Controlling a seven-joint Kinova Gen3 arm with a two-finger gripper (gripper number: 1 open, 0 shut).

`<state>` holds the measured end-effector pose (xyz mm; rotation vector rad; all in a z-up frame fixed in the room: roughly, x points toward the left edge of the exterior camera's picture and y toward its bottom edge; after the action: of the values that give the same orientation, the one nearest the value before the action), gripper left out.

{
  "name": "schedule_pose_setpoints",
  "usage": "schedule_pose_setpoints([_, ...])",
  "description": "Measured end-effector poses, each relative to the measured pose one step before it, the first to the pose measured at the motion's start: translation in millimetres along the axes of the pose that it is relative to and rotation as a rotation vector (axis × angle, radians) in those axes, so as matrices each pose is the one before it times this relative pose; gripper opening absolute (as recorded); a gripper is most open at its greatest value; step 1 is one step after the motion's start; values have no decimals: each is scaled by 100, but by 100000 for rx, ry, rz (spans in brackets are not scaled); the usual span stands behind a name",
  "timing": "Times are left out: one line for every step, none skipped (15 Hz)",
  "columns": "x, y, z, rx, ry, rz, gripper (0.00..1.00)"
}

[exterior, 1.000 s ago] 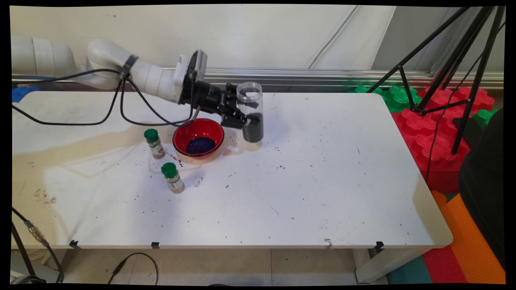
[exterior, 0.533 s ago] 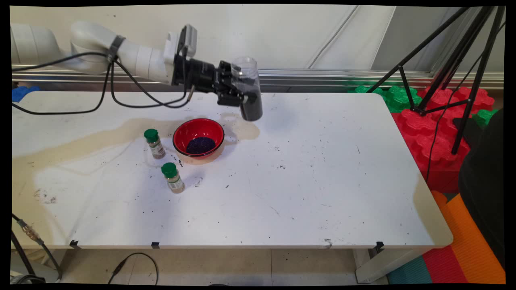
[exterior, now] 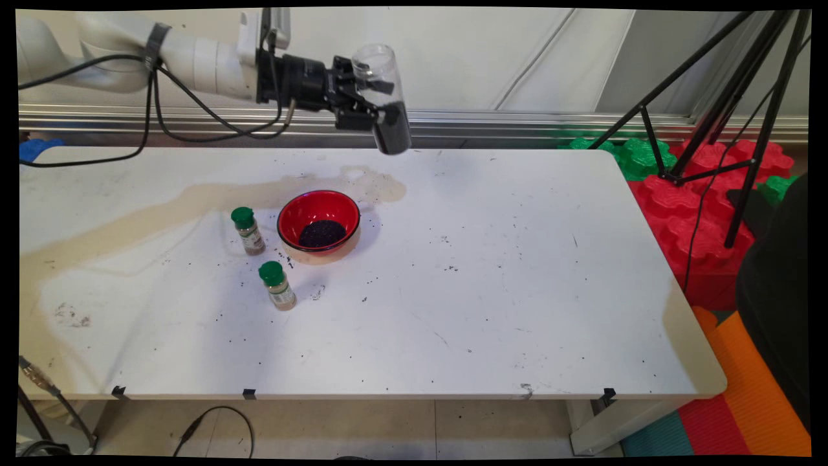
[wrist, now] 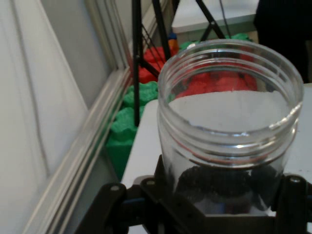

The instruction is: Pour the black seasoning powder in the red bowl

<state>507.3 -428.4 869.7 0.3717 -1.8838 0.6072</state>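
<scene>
The black two-finger gripper (exterior: 372, 107) is clamped sideways on a clear, open-mouthed plastic jar (exterior: 383, 97), half filled with dark granules and held aloft at the table's far edge. The jar is kept nearly upright, mouth uppermost, so the granules are retained in its lower half; in the hand view the jar (wrist: 229, 131) is seen seated between the black linkage. At about seven o'clock from the jar, well below it, a red bowl with a black rim (exterior: 318, 221) stands on the white table (exterior: 504, 291), dark granules heaped inside. Two small green-capped spice bottles (exterior: 248, 230) (exterior: 277, 285) stand upright at the bowl's nine and seven o'clock, apparently clear of it. The tabletop is speckled with spilled grains. At three o'clock, a black tripod (exterior: 724, 97) rises over red and green foam blocks (exterior: 686, 213).
</scene>
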Motion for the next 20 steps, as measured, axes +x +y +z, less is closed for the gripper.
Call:
schedule_pose_setpoints([148, -391, -441, 1309, 368, 906, 0])
schedule_pose_setpoints([100, -333, -344, 1061, 275, 756, 0])
schedule_pose_setpoints([58, -378, -420, 1235, 194, 1158, 0])
schedule_pose_setpoints([-6, -351, -398, 1161, 102, 1125, 0])
schedule_pose_setpoints([-47, -297, -316, 989, 4, 948, 0])
schedule_pose_setpoints([-110, -337, -356, 1200, -105, 1152, 0])
schedule_pose_setpoints([-160, -311, -335, 1180, -218, 1198, 0])
schedule_pose_setpoints([-172, -258, -256, 991, -257, 1041, 0])
schedule_pose_setpoints([-250, -253, -285, 1028, -441, 1377, 0])
schedule_pose_setpoints([-273, -226, -293, 996, -476, 1386, 0])
schedule_pose_setpoints([-234, -132, -195, 668, -400, 939, 0])
schedule_pose_setpoints([-374, -109, -222, 746, -712, 1351, 0])
schedule_pose_setpoints([-403, -72, -208, 689, -734, 1275, 0])
schedule_pose_setpoints([-338, -25, -138, 495, -586, 1063, 0])
schedule_pose_setpoints([-442, 49, -129, 389, -824, 1257, 0])
schedule_pose_setpoints([-447, 89, -127, 374, -864, 1178, 0])
schedule_pose_setpoints([-369, 90, -65, 280, -759, 1063, 0])
schedule_pose_setpoints([-277, 80, -22, 127, -624, 844, 0])
schedule_pose_setpoints([-391, 113, -3, 153, -886, 1182, 0])
schedule_pose_setpoints([-500, 187, -25, 39, -1165, 1724, 0])
